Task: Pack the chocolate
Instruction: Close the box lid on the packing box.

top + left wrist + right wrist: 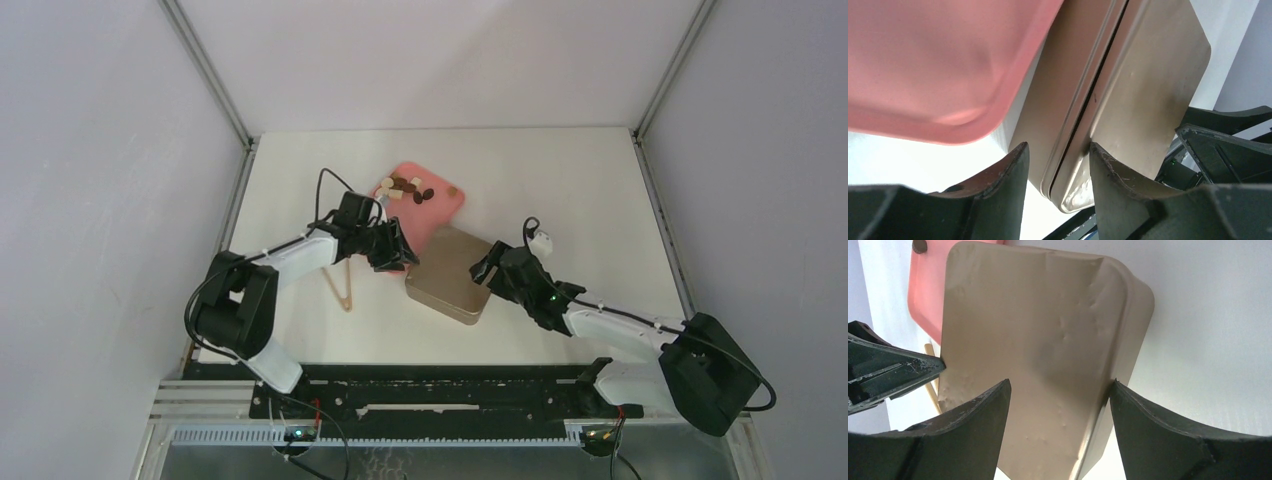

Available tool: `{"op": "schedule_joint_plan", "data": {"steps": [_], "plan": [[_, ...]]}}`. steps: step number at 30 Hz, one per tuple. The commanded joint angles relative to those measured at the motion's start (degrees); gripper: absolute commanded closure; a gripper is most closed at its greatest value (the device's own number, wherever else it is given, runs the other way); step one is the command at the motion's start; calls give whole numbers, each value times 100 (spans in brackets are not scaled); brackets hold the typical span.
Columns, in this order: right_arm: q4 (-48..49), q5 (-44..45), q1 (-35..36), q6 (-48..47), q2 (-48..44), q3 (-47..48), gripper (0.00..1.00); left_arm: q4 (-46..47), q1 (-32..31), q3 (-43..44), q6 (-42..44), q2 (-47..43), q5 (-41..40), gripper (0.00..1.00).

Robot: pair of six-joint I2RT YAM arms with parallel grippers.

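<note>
White walls close in a white tabletop [600,200]. I find the chocolate [405,188], in dark, mid-brown and cream pieces, clustered on a pink tray [447,208] at the far middle of the tabletop. Most pieces lie toward the tray's far left part, and one sits apart near its right edge. None lies between either pair of fingers.

The left fingers [1010,175] stand at the tray's near edge, short of the cluster. They are spread, with the left corner of a tan tin [450,275] between them. One finger shows a sliver of white between itself and the tin's side. The other sits right at the lid's rim, and I cannot tell whether it touches. I see no pinch.

The right fingers [990,412] are spread wide at the tin's right side, one over the lid and the other just at its outer edge, pinching nothing.

The tin lies mid-tabletop with its lid on, covering its inside. Its far corner meets the tray's near edge, and I cannot tell whether it touches or overlaps. Thin wooden tongs [345,290] lie flat left of the tin, beside the left arm.
</note>
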Motion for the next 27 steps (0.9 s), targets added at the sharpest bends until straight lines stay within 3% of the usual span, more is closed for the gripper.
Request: {"op": "schedule_joint_plan", "data": {"steps": [1, 27], "plan": [[107, 87, 89, -88, 63, 347, 20, 302, -110, -169, -86, -136, 215, 49], [-716, 569, 421, -259, 567, 1093, 20, 895, -294, -754, -648, -631, 737, 53]]}}
